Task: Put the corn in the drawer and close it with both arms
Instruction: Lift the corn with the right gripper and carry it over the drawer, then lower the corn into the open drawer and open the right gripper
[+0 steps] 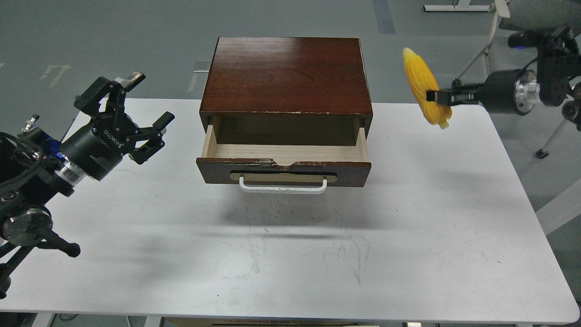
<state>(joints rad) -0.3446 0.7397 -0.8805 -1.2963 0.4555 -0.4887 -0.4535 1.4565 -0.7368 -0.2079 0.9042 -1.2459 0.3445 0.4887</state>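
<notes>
The yellow corn (pixel 422 81) hangs in the air to the right of the wooden box (pixel 287 75), well above the table. My right gripper (pixel 433 96) is shut on its nearer half and holds it nearly level, tip pointing to the back. The drawer (pixel 283 168) stands pulled open at the front of the box, with its white bar handle (pixel 283 186) facing me and its pale wood inside empty. My left gripper (pixel 136 104) is open and empty, raised above the table to the left of the drawer.
The white table (pixel 290 254) carries the box at its far middle. A grey office chair (pixel 508 27) stands on the floor behind the right arm. Black cables and joints of the left arm (pixel 27 190) crowd the table's left edge.
</notes>
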